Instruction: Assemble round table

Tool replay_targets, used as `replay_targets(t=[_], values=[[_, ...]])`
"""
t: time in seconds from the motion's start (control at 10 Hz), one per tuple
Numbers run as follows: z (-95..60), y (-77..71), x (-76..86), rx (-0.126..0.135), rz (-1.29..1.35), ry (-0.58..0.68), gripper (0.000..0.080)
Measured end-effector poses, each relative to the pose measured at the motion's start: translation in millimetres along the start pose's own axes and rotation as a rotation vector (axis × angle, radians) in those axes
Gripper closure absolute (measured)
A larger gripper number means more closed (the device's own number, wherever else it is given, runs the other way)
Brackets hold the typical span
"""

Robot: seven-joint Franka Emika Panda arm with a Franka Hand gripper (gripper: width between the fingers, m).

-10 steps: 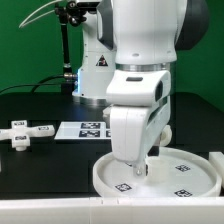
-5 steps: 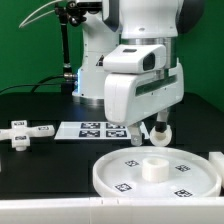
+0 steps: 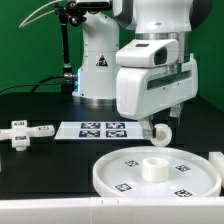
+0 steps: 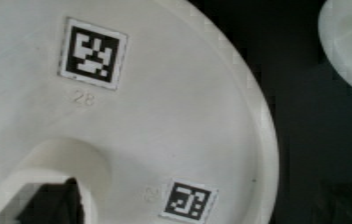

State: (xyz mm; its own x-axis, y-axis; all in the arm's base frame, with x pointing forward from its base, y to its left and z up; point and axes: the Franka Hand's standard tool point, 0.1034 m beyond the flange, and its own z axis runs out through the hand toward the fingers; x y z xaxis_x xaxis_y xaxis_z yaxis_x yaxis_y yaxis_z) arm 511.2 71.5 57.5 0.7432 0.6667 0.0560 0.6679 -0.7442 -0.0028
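The robot's hand (image 3: 152, 130) has risen off and drawn back, fingers apart and empty, leaving the short white cylindrical hub bare at the middle of the large white rimmed round plastic disc (image 3: 108, 178) on the black desk (image 3: 40, 175), so the leg seems not yet set.

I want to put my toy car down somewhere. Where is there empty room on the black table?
The biggest bare patch of table lies on the exterior view's left, in front of the cross-shaped block and marker board, beside the round disc. The right is crowded: disc, leg, open gripper.
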Motion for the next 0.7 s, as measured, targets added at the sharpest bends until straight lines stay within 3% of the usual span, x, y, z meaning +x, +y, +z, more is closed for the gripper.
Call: replay_targets(t=[0.3,0.5,0.7], values=[[3.0,-13.0,-9.5,0.016,0.386,0.009,0.015],[5.3,-20.0,-13.3,0.041,0.63,0.002,0.015],[5.6,-21.6,-12.6,0.054,0.75,0.003,0.015]])
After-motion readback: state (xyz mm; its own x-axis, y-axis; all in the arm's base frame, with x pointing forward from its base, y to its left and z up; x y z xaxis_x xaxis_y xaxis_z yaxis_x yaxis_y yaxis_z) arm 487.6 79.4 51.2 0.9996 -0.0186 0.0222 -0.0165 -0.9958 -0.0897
